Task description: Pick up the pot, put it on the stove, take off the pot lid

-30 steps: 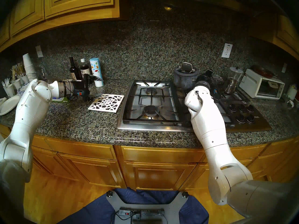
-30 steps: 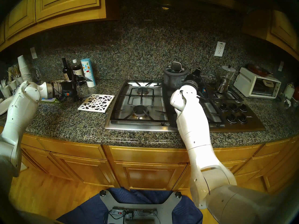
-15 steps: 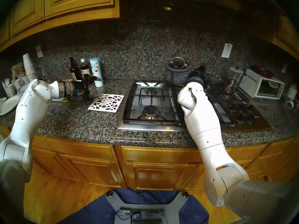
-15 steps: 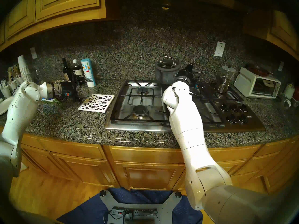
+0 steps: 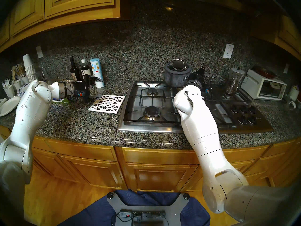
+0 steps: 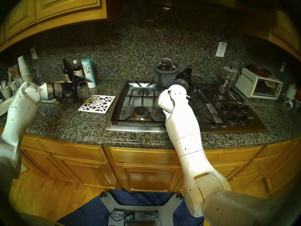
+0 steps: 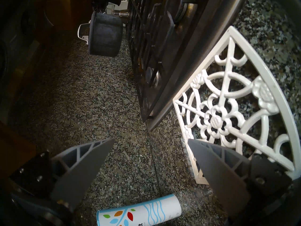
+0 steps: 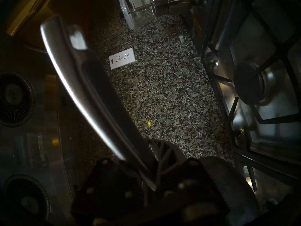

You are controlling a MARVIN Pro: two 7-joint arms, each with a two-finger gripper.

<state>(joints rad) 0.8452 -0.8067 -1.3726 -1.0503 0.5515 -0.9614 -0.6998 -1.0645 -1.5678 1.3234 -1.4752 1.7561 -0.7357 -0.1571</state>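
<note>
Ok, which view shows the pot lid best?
Head stereo right: the pot lid sits on the pot, seen from above with its loop handle and rim clear. Head stereo left shows nearly the same. Left wrist catches only its edge and handle side-on. Right wrist misses it.

I see the pot held up over the stove's back edge, lid on. R gripper is clamped on its silver handle. L gripper hangs spread wide w/ nothing in it, just above the white trivet on the counter.
</note>
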